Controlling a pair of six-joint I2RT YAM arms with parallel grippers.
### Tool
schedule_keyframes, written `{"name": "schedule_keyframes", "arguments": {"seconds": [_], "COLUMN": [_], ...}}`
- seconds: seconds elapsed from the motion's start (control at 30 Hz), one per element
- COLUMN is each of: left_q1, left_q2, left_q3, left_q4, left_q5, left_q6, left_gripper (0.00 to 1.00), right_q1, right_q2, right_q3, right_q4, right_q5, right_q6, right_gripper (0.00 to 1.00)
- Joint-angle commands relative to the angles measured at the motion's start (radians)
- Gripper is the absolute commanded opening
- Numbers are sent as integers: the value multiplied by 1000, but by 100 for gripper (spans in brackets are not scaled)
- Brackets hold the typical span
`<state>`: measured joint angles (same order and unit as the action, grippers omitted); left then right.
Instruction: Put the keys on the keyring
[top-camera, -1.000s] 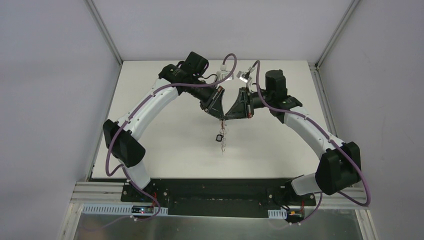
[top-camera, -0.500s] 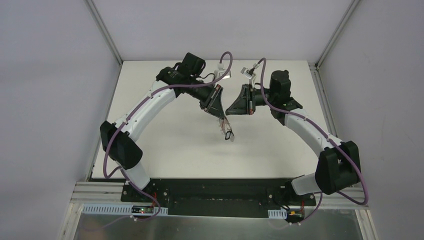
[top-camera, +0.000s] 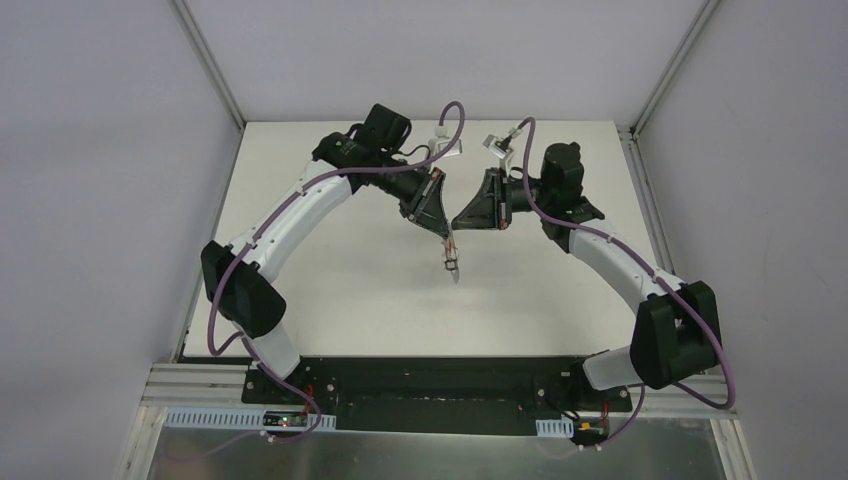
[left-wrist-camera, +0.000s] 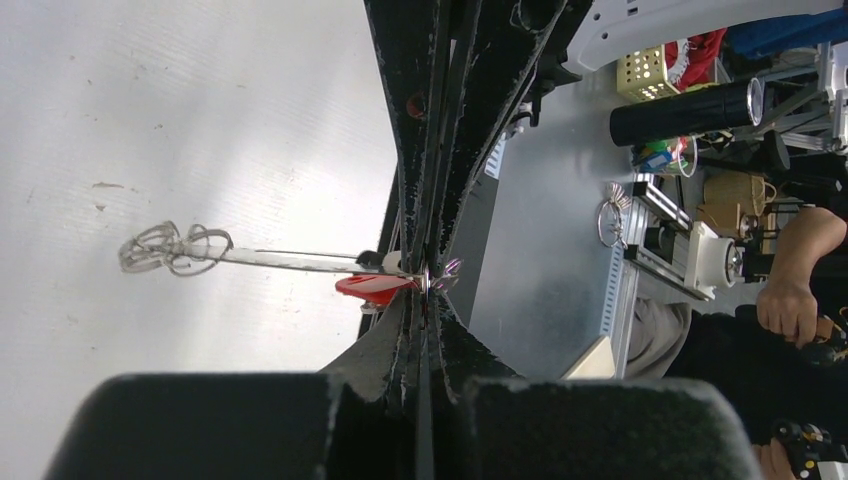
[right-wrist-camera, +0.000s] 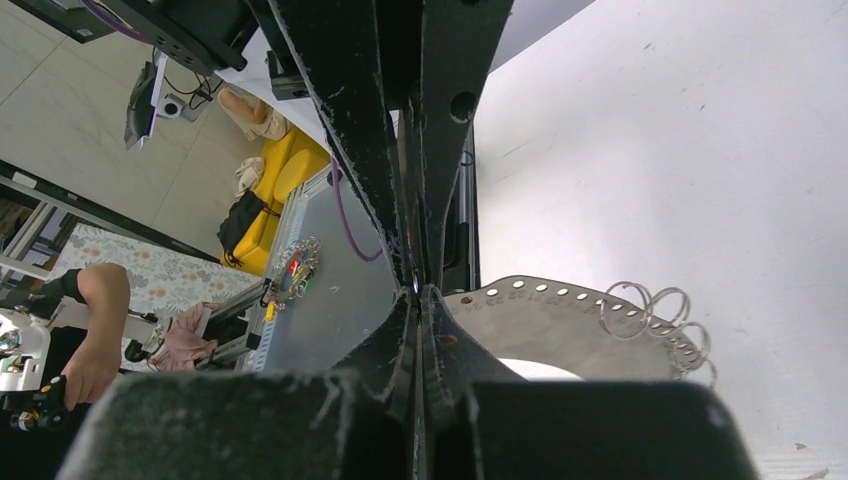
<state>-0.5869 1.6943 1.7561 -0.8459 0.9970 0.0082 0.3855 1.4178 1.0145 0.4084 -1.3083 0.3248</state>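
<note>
The left gripper (left-wrist-camera: 425, 285) pinches the keyring (right-wrist-camera: 545, 322) so it hangs free above the table (top-camera: 330, 205), red key (left-wrist-camera: 372, 289) at its tips, while the closed right gripper (right-wrist-camera: 416, 285) still pinches the same key just to its right.

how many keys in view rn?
1 for sure: the red-headed key, pinched at the tips of the left hand. A second may be hidden.

Half of the keyring (right-wrist-camera: 545, 300) hides behind the right gripper (right-wrist-camera: 418, 287) (overhead, the keys (top-camera: 452, 265) look too small to tell).
</note>
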Motion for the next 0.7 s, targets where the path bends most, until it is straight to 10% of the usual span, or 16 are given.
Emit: {"name": "schedule_keyframes", "arguments": {"seconds": [0.0,0.27,0.67], "left_q1": [13,1,-34], "left_q2": [2,81,172], "left_q3": [66,237,371], "left_q4": [-33,-347,-562], "left_q5": [29,-77,-68], "left_q6": [10,178,205], "left_gripper": [0,0,0], "right_q1": [-7,-14,11], "right_q2": [-37,-59,-37], "right_q3": [-11,66,45], "right_q4": [53,-254,-164], "right_q5": [-48,-50,-29], "right_q6": [-19,-280,-193], "right_gripper": [2,23,45]}}
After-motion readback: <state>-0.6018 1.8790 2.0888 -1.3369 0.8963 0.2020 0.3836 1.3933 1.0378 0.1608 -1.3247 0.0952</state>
